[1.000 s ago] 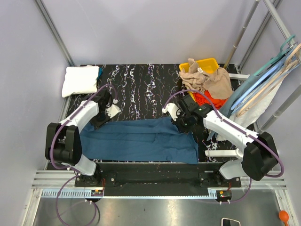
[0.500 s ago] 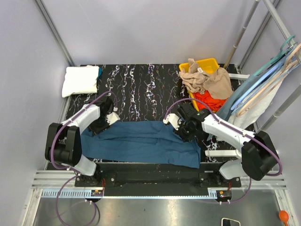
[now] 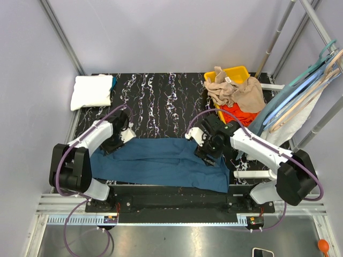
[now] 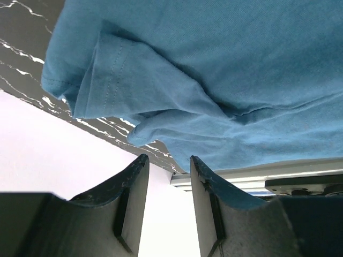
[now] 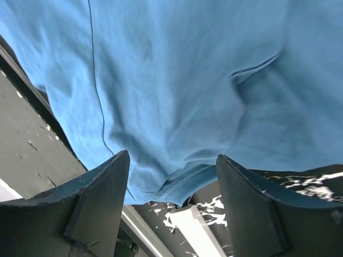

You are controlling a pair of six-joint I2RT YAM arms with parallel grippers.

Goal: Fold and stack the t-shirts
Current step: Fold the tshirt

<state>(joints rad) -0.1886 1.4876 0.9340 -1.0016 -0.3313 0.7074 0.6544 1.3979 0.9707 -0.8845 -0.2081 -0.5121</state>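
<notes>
**Top external.** The dark teal t-shirt (image 3: 161, 163) lies as a long band along the near side of the counter (image 3: 161, 96), and it looks folded over once lengthwise. The left jaws hang over its far left corner, and the right jaws hang over its far edge towards the right end. Beyond the left jaws, well apart from them, a white t-shirt (image 3: 92, 91) sits folded at the far left corner. Beyond and to the right of the right jaws, a yellow bin (image 3: 238, 70) holds a crumpled tan t-shirt (image 3: 238, 92) with a red-orange t-shirt (image 3: 240, 114) under it. Clothes hangers (image 3: 300, 91) lean at the right side.

**Left wrist.** The left jaws stand partly spread with nothing between the fingers (image 4: 131, 198). The teal cloth and a rumpled sleeve (image 4: 107, 69) lie just beyond the tips, apart from them.

**Right wrist.** The right jaws are spread wide and empty, as the fingers (image 5: 102, 198) show. The teal cloth fills the view ahead of them, and its hem (image 5: 182, 179) lies just off the tips.

**Progress.** I judge the task to be early. One white shirt looks finished. The teal shirt is only part folded; it needs cross folds and then stacking. The tan and red-orange shirts are untouched in the bin.
</notes>
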